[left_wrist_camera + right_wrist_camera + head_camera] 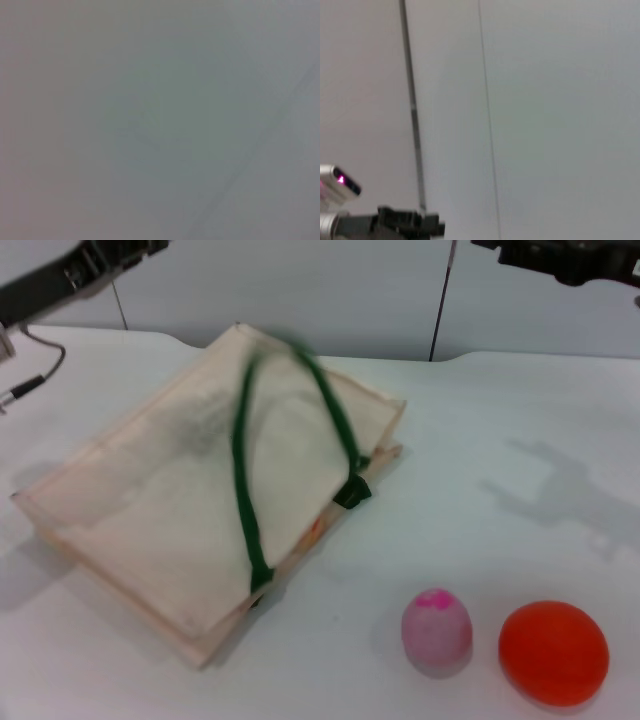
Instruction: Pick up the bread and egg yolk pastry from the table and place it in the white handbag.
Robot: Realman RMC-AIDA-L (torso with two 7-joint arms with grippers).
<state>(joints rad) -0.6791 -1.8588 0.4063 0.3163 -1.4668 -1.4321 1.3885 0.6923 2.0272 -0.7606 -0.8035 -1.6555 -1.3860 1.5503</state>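
So the white handbag (190,510) is lying flat on the white counter (500,470), over on the robot's left half, turned at an angle with one corner pointing toward the near edge. Its dark green handles (245,490) are draped across the top face, running from the far side down toward the near edge. There's a little sliver of orange peeking out at the bag's opening edge near the right handle end, but I can't tell what it is.

The bread and the egg yolk pastry don't show anywhere on the counter in these views. What does sit out in the open is a pink-topped egg shape (436,632) and a bigger orange-red ball (553,652), side by side near the front on the robot's right, just beside each other and well apart from the bag.

Both arms are up high and off the work. The left tool (75,275) is at the far upper left corner of the head view, above the counter's back edge, and the right tool (570,258) is at the top right. Only bits of each show, so I can't tell whether either one is open or closed. The left wrist view is just a blank grey surface, and the right wrist view looks at a pale wall with some dark hardware (405,225) at the edge.
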